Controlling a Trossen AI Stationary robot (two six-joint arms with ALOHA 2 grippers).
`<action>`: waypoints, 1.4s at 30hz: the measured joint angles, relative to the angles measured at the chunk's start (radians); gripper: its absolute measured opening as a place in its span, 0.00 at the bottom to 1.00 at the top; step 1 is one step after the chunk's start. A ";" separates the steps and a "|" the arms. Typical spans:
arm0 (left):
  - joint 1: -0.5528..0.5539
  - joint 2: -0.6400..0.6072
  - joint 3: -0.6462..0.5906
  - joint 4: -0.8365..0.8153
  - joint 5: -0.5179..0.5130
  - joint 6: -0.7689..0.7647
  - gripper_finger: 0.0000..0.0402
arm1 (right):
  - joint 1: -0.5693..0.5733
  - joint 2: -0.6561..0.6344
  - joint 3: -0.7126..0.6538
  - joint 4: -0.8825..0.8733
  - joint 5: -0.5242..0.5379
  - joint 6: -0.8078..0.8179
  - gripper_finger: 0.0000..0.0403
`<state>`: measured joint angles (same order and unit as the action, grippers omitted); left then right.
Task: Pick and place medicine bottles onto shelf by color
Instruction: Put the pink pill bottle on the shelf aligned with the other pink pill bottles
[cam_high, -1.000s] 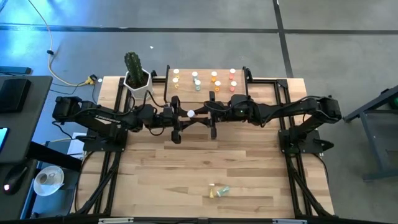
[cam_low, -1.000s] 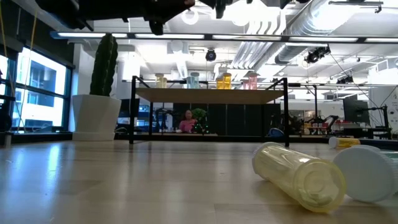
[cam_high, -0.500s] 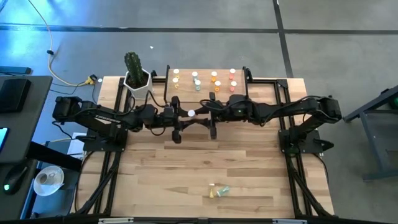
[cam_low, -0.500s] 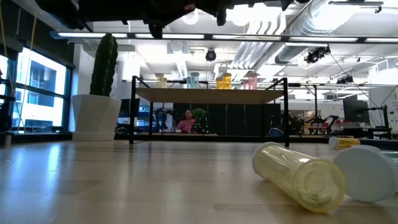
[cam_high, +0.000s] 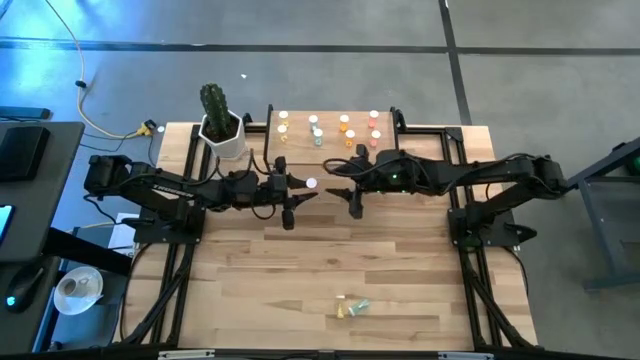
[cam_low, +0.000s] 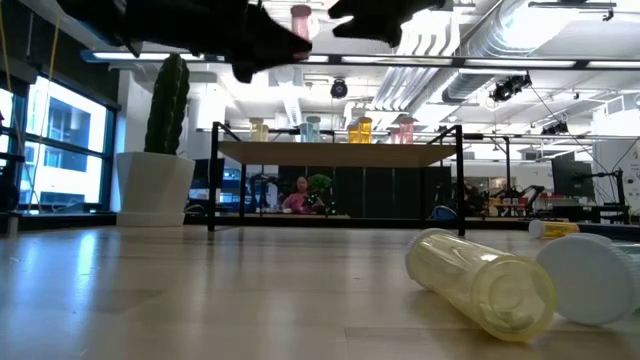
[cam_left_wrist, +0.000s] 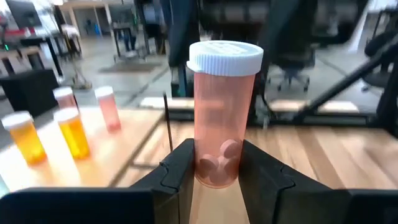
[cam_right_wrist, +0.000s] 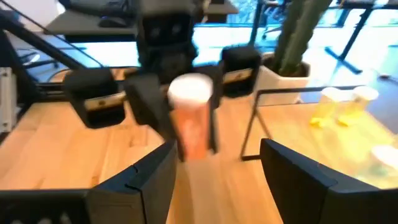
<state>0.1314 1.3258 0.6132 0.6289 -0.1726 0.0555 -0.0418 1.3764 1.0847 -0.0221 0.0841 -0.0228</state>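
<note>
Left wrist view: left end effector (cam_left_wrist: 214, 177) grips pink bottle (cam_left_wrist: 222, 112).

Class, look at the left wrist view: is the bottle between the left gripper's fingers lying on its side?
No. The pink-red bottle stands upright, white cap on top, clamped between the left gripper fingers.

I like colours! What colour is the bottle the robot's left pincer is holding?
Pinkish-orange with a white cap; the bottle shows best in the left wrist view.

Pink-red bottle (cam_left_wrist: 222, 118) with white cap (cam_left_wrist: 225, 56) between dark fingers (cam_left_wrist: 180, 177)
</note>
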 joint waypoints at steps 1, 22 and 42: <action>0.000 0.000 0.000 -0.026 0.000 0.000 0.23 | 0.000 -0.008 0.000 -0.003 0.011 -0.013 0.55; -0.004 0.000 0.001 -0.240 0.004 -0.105 0.23 | -0.037 0.120 0.048 0.058 -0.078 -0.029 0.55; -0.004 0.000 0.001 -0.180 -0.002 -0.078 0.23 | -0.037 0.202 0.047 0.157 -0.158 -0.018 0.49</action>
<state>0.1272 1.3262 0.6140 0.4485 -0.1742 -0.0227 -0.0788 1.5780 1.1320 0.1348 -0.0736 -0.0410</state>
